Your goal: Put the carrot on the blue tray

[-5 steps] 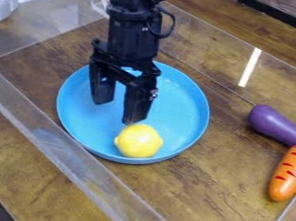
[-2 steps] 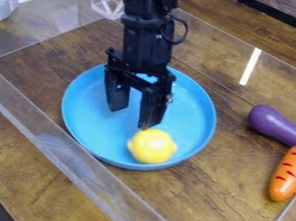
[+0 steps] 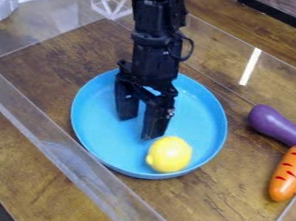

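The orange carrot [image 3: 289,171] lies on the wooden table at the right edge, its green top pointing away from me. The big round blue tray [image 3: 202,113] sits left of it, with a gap of bare wood between them. My gripper [image 3: 139,116] points down into the tray's middle, open, with nothing between its black fingers [image 3: 124,104]. The fingertips stand at or just above the tray floor, beside the lemon. The carrot is well to the gripper's right.
A yellow lemon [image 3: 169,154] rests inside the tray near its front rim. A purple eggplant toy [image 3: 278,123] lies just behind the carrot. Clear plastic walls [image 3: 51,157] run along the front and left of the table.
The gripper has moved right and lower, staying open. The blue tray and the lemon in it have slid right with it, toward the carrot. Carrot and eggplant have stayed put.
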Robot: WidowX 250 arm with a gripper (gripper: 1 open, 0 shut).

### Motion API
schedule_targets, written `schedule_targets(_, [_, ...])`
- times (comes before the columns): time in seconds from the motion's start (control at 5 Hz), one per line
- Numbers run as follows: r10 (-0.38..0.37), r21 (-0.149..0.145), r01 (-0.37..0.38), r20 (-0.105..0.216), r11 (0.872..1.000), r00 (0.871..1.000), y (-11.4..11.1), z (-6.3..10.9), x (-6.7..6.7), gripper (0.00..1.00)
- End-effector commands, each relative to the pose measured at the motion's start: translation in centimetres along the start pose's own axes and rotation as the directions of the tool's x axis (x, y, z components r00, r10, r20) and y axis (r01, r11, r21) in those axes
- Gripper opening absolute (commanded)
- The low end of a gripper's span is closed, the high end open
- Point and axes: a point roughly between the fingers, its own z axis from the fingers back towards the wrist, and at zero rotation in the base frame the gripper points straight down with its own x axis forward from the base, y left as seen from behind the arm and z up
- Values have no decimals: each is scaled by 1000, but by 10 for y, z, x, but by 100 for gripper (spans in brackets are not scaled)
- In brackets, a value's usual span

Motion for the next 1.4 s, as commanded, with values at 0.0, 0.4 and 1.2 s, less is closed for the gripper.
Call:
schedule_targets(0.0, [-48,29,47,16,998,999,21,3,5,100])
schedule_targets(0.4, [-85,68,83,29,994,996,27,27,13,100])
schedule_targets(1.2, [-116,175,90,139,980,983,21,93,23,100])
